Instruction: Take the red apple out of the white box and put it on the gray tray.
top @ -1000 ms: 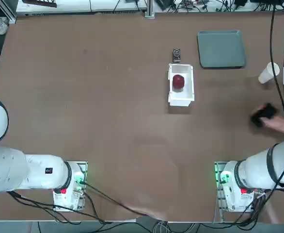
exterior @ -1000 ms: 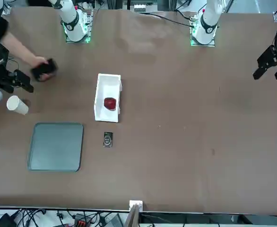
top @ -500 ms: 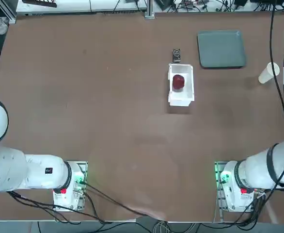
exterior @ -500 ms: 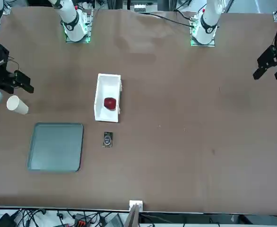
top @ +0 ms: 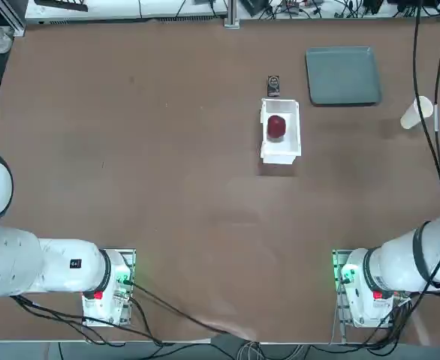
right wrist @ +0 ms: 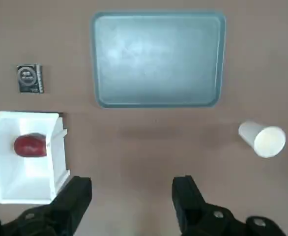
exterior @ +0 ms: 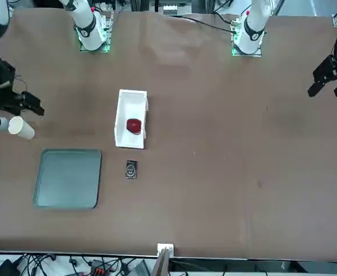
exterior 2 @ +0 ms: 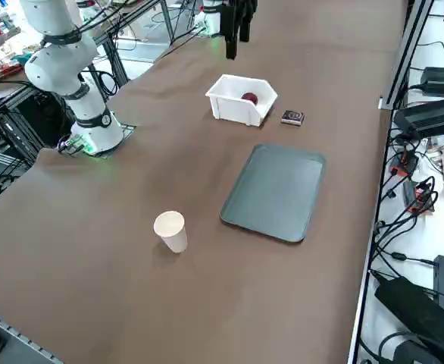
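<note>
The brown table (top: 167, 202) spreads under everything, with the white right arm (top: 396, 262) based at its near right. Next in size is the gray tray (top: 343, 75), lying flat in the far right part of the table, its longer sides running left to right. The right gripper (right wrist: 131, 196) hangs over the right part of the table, nearer than the tray, its two black fingers spread well apart. The white box (top: 281, 156) stands open-topped to the left of the tray and a little nearer, its length running near to far. To the right of the tray, and nearer than most of it, the white cup (exterior 2: 172, 232) stands upright. The small black box (top: 273, 86) lies just beyond the white box's far end. The dark-red apple (top: 276, 126) rests inside the white box, apart from the gripper.
</note>
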Motion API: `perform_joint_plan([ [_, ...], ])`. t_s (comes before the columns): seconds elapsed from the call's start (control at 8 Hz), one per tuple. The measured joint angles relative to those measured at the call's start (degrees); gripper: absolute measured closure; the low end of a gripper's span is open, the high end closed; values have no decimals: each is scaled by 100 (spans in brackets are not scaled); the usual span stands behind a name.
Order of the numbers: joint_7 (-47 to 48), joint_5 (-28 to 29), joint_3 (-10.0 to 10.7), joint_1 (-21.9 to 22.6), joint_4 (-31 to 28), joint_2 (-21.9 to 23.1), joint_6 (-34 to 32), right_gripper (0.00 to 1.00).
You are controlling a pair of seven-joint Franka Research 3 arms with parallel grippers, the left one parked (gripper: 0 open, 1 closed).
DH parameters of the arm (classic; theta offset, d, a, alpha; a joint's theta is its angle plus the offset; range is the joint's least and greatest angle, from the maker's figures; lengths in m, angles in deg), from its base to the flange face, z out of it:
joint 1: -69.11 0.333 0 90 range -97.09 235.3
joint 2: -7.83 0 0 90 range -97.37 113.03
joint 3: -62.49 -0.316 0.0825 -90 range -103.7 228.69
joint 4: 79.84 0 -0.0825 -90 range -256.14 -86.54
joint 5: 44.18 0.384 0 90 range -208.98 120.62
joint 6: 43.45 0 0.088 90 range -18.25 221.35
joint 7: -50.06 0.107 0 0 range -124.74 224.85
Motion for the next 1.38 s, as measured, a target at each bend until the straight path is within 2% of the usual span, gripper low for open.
perform_joint_plan([
  [0.38, 1549, 188, -80, 72, -363, -78, 320, 0],
  [0.75, 3081, 846, -88, 112, -774, -76, 781, 0],
  [1.12, 5620, 878, -120, 661, -1253, -68, 1485, 0],
  [1.38, 6981, 878, -128, 1000, -1675, -71, 1954, 0],
])
